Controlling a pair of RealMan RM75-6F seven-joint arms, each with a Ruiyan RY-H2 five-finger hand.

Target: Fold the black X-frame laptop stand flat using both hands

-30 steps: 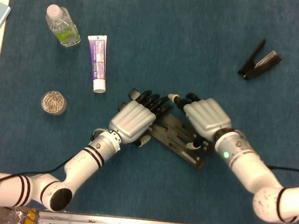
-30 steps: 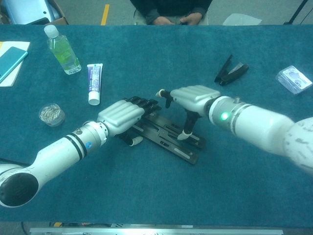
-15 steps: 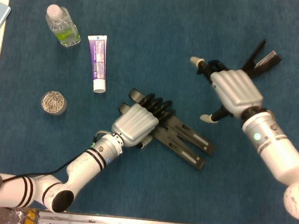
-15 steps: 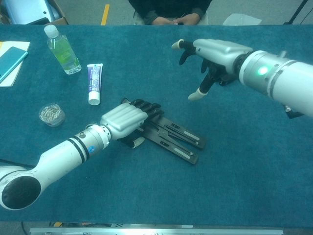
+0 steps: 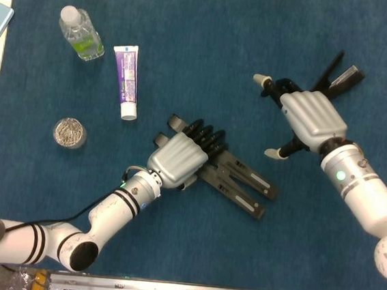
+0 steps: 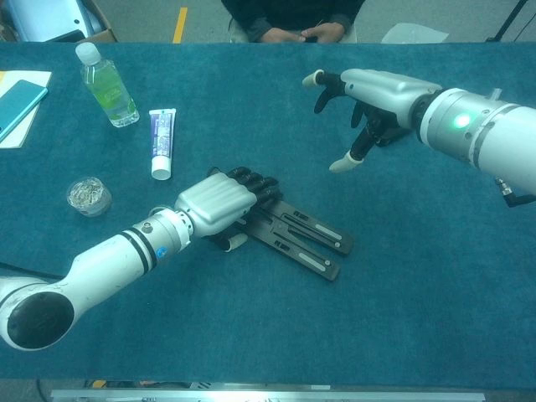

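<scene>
Left robot hand [image 5: 177,158] flat on partly open laptop stand [image 5: 241,186]; right robot hand [image 5: 308,118] aloft, released.

No legible text anywhere. Purple-and-white toothpaste tube [image 5: 125,81] at about ten o'clock on the table: printed label present, lettering too small and blurred to read. Clear bottle [image 5: 81,33] with green label, further toward ten o'clock: label markings unreadable. Packet [image 6: 502,136] at three o'clock in the head view: faint print, not decipherable. No numbers, brands or signs made out on either arm.
</scene>
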